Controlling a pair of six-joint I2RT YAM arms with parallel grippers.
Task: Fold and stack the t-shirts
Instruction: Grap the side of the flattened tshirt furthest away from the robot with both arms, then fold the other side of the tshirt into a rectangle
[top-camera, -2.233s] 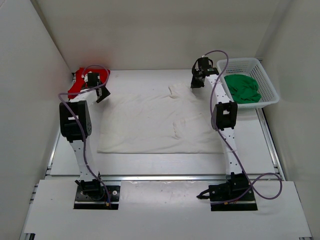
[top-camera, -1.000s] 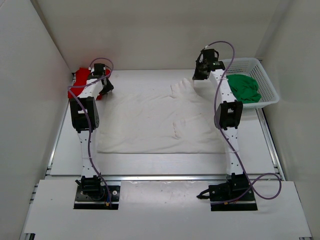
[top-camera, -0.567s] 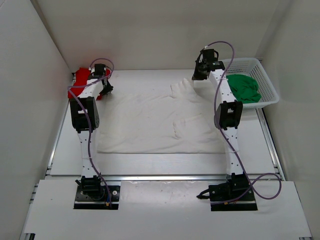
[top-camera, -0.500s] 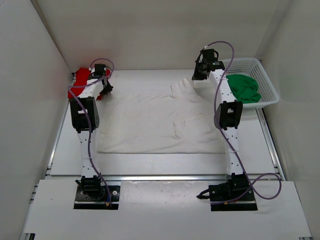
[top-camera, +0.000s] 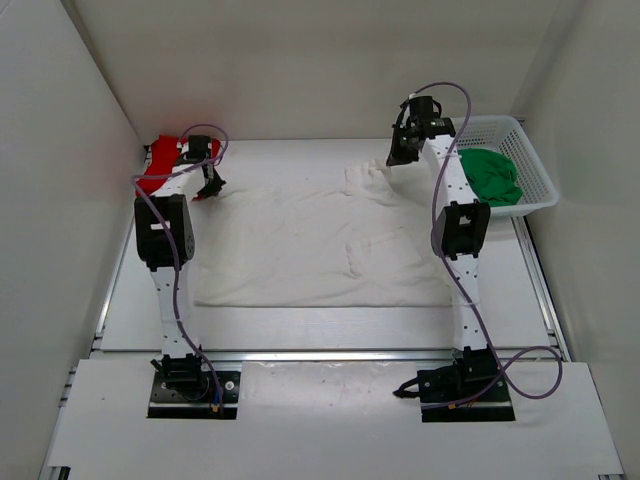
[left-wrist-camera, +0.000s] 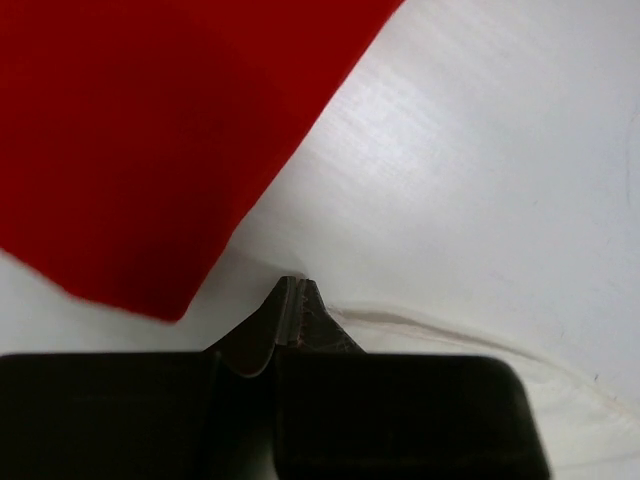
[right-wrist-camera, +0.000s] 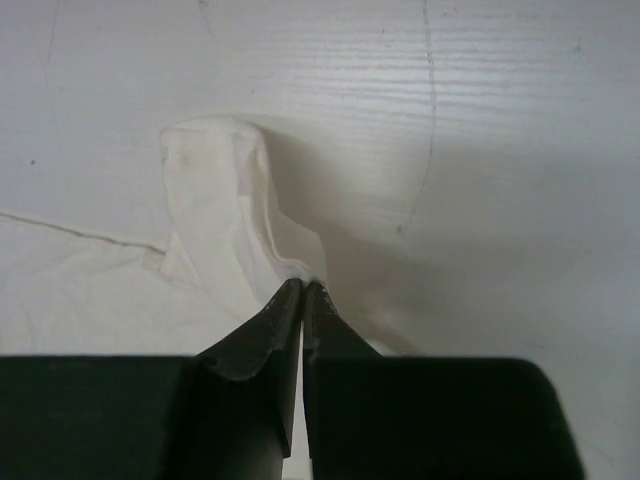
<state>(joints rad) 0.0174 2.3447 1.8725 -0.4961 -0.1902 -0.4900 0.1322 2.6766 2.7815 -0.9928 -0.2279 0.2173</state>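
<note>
The white t-shirt (top-camera: 290, 240) lies spread across the middle of the table. My left gripper (top-camera: 207, 188) is down at its far left corner, jaws shut on the shirt's edge (left-wrist-camera: 450, 328) in the left wrist view. Just beyond that corner lies the red t-shirt (top-camera: 158, 165), a broad red sheet (left-wrist-camera: 150, 130) right past the left gripper (left-wrist-camera: 297, 283). My right gripper (top-camera: 393, 160) is shut on the white shirt's far right corner, and a fold of white cloth (right-wrist-camera: 215, 190) rises from the closed right gripper (right-wrist-camera: 303, 284). The green t-shirt (top-camera: 487, 178) lies bunched in the basket.
The white mesh basket (top-camera: 520, 130) stands at the far right corner, beside the right arm. White walls close in the table at the back and on both sides. Bare table (top-camera: 330, 325) runs along the shirt's near edge.
The left gripper has shut at the white shirt's far left corner. The right gripper has risen and moved slightly away, drawing the shirt's far right corner with it.
</note>
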